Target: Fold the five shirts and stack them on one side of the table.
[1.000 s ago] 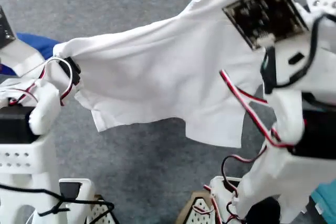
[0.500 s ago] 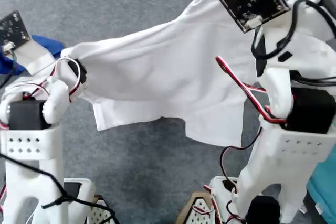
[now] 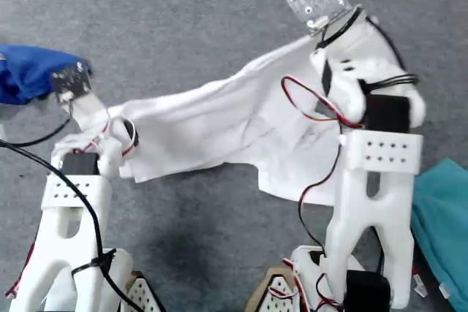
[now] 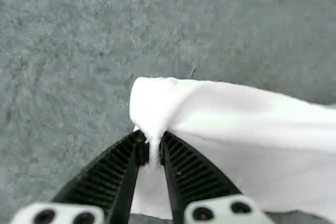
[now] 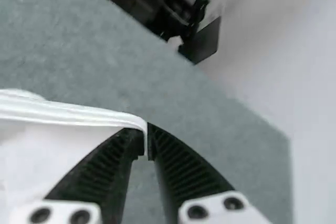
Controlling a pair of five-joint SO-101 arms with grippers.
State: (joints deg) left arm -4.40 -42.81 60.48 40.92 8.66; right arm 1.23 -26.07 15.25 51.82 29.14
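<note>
Lowering sums up the last second: both arms have tipped forward and down, away from the high camera, and the white shirt (image 3: 219,118) has sunk with them. A second ago it hung taut and high between the two; now it sags in a band across the middle of the table (image 3: 183,27), its lower hem and one sleeve apparently resting on the grey surface, though I cannot tell how much of the upper edge is still in the air.

The left gripper (image 4: 150,153) has its jaws pinched together on a bunched fold at one end of the shirt. The right gripper (image 5: 146,142) is closed on a thin edge at the other end, with the cloth running out from its tips. Neither grip has slipped during the descent.

The blue shirt (image 3: 29,74), at the far left of the table, now shows more fully, and the teal shirt (image 3: 446,217) lies at the right edge (both well apart from the white one).

My reading is that the shirt is being laid out flat for folding; no fold is made yet, and no stack shows
</note>
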